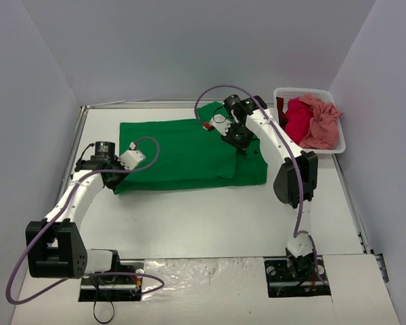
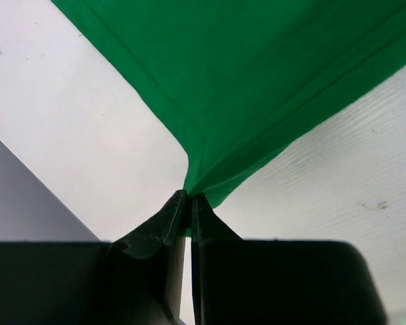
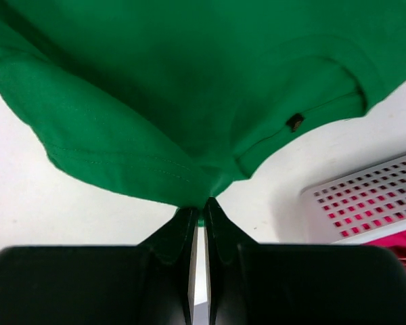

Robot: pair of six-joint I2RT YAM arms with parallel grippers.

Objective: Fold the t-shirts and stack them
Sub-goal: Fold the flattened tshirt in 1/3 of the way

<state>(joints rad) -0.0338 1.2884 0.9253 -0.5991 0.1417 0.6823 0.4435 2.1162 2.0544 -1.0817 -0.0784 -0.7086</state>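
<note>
1. A white slatted plastic basket, far right on the white counter, holds a crimson red t-shirt and a salmon pink t-shirt
2. The plain bright green t-shirt lies spread mid-counter
3. Left claw clamps its near-left corner; right claw clamps its far-right edge

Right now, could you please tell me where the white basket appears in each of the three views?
Top external: white basket at the far right, holding a red shirt and a pink shirt.
Left wrist: not in it.
Right wrist: lower right, its slatted wall showing red through the holes.
Shared landmark: the green t-shirt, present in all three.
</note>
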